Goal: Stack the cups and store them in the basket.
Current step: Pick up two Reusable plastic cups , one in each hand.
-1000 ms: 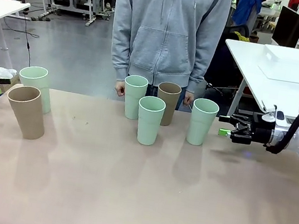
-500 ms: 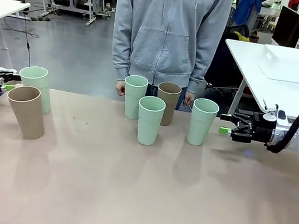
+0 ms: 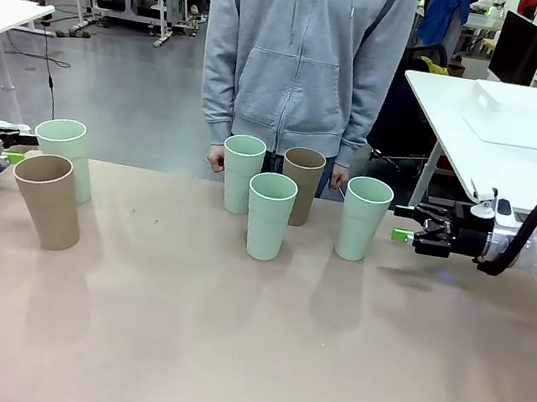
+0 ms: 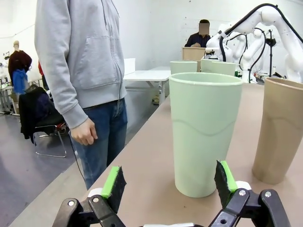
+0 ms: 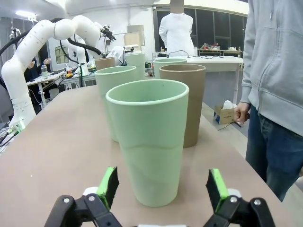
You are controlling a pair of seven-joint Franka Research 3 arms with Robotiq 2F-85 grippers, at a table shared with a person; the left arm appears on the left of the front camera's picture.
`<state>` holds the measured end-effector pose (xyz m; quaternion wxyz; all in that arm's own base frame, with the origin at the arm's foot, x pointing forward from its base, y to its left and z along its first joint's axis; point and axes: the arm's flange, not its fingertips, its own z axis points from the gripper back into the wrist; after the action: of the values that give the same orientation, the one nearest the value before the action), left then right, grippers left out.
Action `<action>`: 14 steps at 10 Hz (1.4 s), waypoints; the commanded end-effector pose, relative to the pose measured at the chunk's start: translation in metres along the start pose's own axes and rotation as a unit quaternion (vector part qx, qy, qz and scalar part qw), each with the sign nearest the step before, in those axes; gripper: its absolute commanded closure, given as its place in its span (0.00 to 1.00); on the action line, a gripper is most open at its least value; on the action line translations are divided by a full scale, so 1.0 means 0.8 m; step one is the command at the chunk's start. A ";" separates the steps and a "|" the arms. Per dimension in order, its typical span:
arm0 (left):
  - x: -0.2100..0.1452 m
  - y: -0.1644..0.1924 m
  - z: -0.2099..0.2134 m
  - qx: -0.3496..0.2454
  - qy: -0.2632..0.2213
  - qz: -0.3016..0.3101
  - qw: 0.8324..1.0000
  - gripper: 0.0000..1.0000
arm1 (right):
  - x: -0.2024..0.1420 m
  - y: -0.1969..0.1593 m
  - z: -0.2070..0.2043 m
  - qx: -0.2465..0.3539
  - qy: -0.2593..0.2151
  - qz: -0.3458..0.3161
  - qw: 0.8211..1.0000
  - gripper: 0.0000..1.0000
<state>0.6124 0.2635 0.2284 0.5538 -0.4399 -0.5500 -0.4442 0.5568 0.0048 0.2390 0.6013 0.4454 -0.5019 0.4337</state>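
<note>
**Operator:** How does my left claw stand?

**Spotter:** Your left claw (image 4: 168, 182) has its fingers spread wide, with nothing between the green pads (image 4: 113, 182). It lies level at the table (image 3: 225, 356) edge. A mint-green cup (image 4: 206, 132) stands upright straight ahead of it, just beyond the fingertips and in line with the gap, not touched. A tan cup (image 4: 284, 130) stands upright just beside that one, off to the right in that claw's own camera.

**Operator:** And the right one?

**Spotter:** Your right claw (image 5: 161, 187) is also apart and holds nothing. It points sideways at the outermost mint cup (image 5: 149, 142), which stands upright just ahead of its fingertips and clear of them. Farther along that same line you have a second tan cup (image 5: 184, 104), a front mint cup (image 3: 269, 216) and a rear mint cup (image 3: 241, 174), close together. All are upright and none sits inside another.

**Operator:** Where's the basket?

**Spotter:** The white basket (image 3: 529, 117) sits on the separate white side table (image 3: 460, 139), behind your right claw and past its arm, well apart from every cup. A person in a grey hoodie (image 3: 305, 55) stands at the far edge beyond the middle cups, both hands (image 3: 216, 160) down at table level.
</note>
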 end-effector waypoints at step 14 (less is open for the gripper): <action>0.002 -0.049 -0.063 -0.021 0.024 0.004 0.999 0.00 | -0.015 -0.029 -0.044 0.030 -0.039 -0.023 0.999 0.00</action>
<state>0.5935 0.2151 0.2322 0.5578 -0.4440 -0.5332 -0.4553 0.5814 0.0313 0.2144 0.5756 0.4815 -0.5018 0.4302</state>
